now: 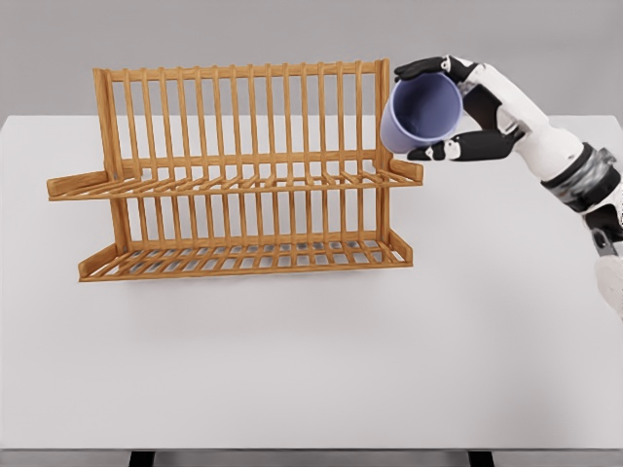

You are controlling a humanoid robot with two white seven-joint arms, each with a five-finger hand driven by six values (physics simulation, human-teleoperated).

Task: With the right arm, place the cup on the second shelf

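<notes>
A lavender cup [421, 113] hangs in the air, tipped so its open mouth faces me. My right hand [458, 107] is shut on it, black fingertips curled over the rim above and below. The cup sits just right of the top right corner of a wooden two-tier dish rack [238, 175], overlapping its right post, above the right end of the upper shelf [234, 185]. The lower shelf [243, 258] rests on the table. My right arm enters from the right edge.
The rack stands on a white table [311, 360] whose front edge runs along the bottom of the view. A grey wall lies behind. No other objects appear on the tabletop.
</notes>
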